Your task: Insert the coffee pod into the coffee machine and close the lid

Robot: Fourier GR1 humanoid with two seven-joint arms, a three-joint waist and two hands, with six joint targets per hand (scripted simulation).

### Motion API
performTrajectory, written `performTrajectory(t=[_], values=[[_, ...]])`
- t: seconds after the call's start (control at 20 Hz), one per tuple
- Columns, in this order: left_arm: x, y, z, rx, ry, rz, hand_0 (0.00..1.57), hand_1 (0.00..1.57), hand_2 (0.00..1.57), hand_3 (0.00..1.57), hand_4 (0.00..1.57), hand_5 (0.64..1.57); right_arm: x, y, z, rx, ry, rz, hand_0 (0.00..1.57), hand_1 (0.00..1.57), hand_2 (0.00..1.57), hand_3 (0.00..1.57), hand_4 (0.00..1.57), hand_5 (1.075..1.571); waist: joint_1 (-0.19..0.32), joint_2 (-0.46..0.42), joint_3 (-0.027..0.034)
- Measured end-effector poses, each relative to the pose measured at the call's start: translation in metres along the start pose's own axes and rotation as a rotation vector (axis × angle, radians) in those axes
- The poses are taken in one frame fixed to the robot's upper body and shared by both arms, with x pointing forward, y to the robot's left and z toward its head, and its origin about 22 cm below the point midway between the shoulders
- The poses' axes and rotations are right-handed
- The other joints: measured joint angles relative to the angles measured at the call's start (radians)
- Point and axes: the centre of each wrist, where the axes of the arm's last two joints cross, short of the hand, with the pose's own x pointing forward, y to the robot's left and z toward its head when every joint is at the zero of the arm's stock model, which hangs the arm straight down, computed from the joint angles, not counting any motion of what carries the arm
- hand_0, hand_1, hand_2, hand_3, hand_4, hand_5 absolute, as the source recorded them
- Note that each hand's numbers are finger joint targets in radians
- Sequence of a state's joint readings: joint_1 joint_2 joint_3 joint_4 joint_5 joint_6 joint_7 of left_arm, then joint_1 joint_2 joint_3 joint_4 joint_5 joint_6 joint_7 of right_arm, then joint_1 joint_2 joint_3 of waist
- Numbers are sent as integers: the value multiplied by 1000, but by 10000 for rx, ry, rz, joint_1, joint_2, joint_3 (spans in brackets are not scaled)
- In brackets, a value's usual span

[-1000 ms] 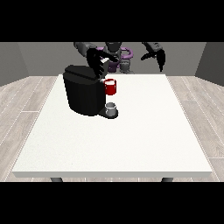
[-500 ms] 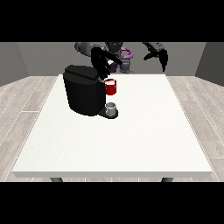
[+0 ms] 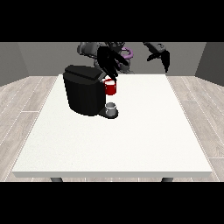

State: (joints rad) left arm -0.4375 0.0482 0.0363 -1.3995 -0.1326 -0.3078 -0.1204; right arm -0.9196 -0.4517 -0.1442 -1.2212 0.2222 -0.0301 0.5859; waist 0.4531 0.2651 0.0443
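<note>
We are hovering hand at view's left [image 3: 110,65] over machine [image 3: 85,89] near table [image 3: 131,144] far edge, apparently to reach lid; finger state unclear. Other hand [image 3: 162,57] hanging relaxed, idle. Grey thing [image 3: 111,107] sitting at machine base.

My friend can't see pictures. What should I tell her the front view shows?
A black coffee machine stands on a big white table, with a red thing at the machine and a grey thing at its base. Behind it, the robot's black hand at the view's left reaches down over the machine, and its other hand hangs at the view's right.
</note>
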Motion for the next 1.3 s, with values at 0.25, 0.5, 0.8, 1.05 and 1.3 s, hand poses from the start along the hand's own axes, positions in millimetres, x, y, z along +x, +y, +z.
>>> performTrajectory(t=[0.25,0.5,0.8,1.05,1.3], values=[[11,-5,-13,-391,-423,-16,0,0,0,0,215,1571,24,-8,5,-79,-993,-518,0,0,0,0,0,1571,747,497,-71],[27,-3,-25,-665,-951,-172,0,0,0,0,297,1571,62,15,12,608,-3377,-1318,0,0,0,0,133,1571,1374,1064,-336],[38,-3,-29,-701,-988,-160,0,0,0,0,341,1571,77,37,6,1072,-4490,-1658,0,0,0,0,0,1571,1356,1213,-422],[24,0,-16,-360,-686,-6,0,0,0,0,246,1571,71,74,12,2020,-5157,-1942,0,0,0,0,172,1571,742,815,-440],[4,10,5,187,-12,268,0,0,0,0,266,1571,46,125,29,3124,-5637,-2371,0,0,0,0,259,1571,-39,117,-446]])
